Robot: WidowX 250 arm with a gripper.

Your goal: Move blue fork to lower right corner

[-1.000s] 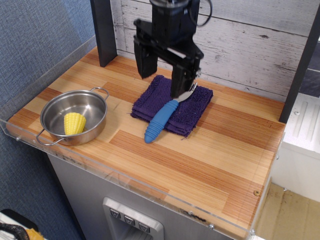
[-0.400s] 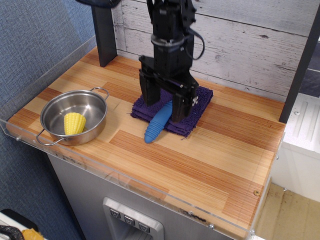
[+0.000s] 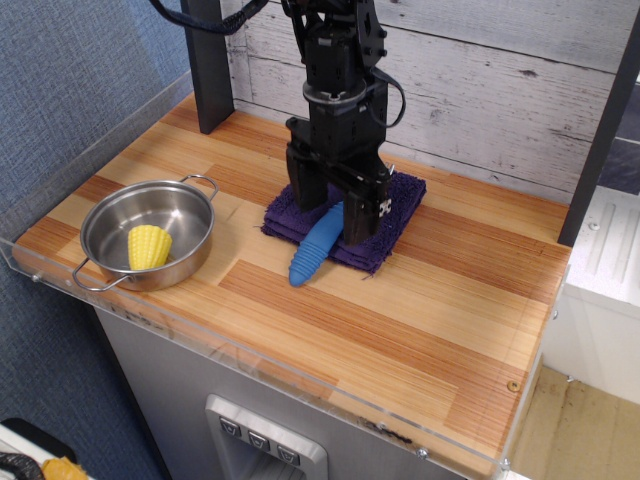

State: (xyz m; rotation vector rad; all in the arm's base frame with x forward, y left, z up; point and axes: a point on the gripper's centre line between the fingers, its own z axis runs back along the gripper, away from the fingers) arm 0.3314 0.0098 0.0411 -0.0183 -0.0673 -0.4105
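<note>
The blue fork point(image 3: 312, 252) lies slanted, its upper part on a folded purple cloth point(image 3: 385, 222) and its handle end on the wood. Its metal head is hidden behind my gripper. My black gripper point(image 3: 332, 212) is down on the cloth with its fingers point(image 3: 303, 192) standing either side of the upper handle, open, with a gap to the handle on both sides. The lower right corner point(image 3: 490, 415) of the striped wooden countertop, with its small round screw mark point(image 3: 513, 385), is far from the gripper, to the front right.
A steel pot point(image 3: 108, 222) at the left holds a yellow corn piece point(image 3: 148, 246). A dark post point(image 3: 207, 60) stands at the back left. Clear acrylic edging point(image 3: 300, 385) runs along the front and left edges. A plank wall stands behind.
The gripper has come down from above the cloth to straddle the fork's handle, and it hides the metal head now. The fork, pot and corn have not moved.
</note>
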